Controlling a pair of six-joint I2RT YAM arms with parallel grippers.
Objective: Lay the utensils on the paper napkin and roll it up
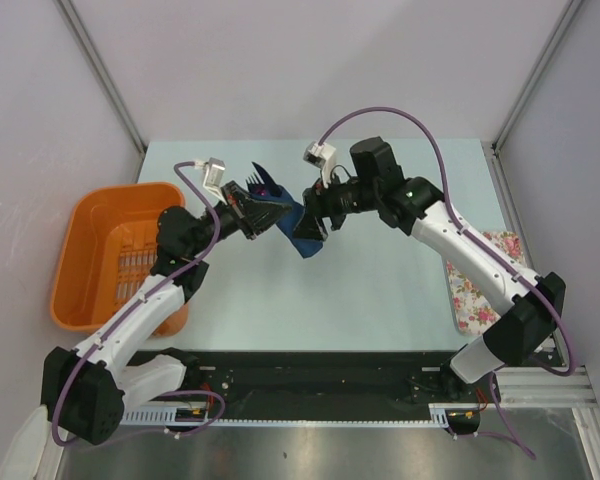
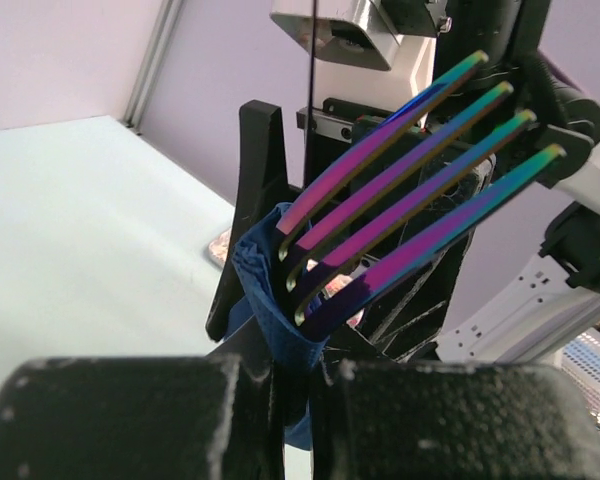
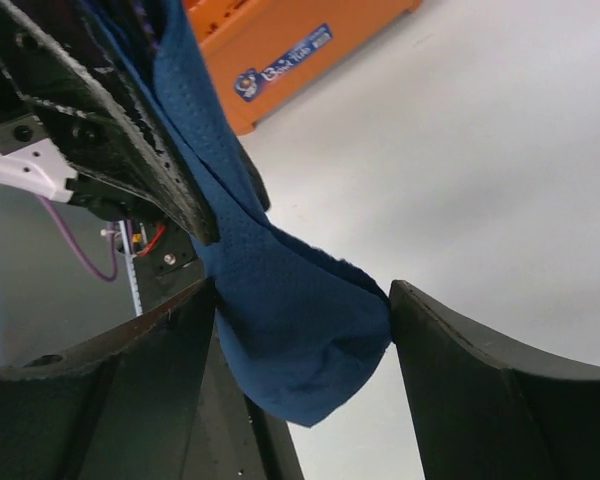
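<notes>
just past the closed left gripper (image 2: 295, 400), by which it is pinched, the paper napkin (image 2: 270, 300) is held wrapped around the fork (image 2: 410, 170) above the table (image 1: 380, 290), the long axis being pointed away with tines sticking out, and its loose end is squeezed by the right gripper (image 3: 300, 295) opposite.

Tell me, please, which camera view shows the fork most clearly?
The left wrist view: the fork fills it, four purple tines sharp, rising from the napkin. The top view shows it small; the right wrist view shows mostly napkin.
</notes>
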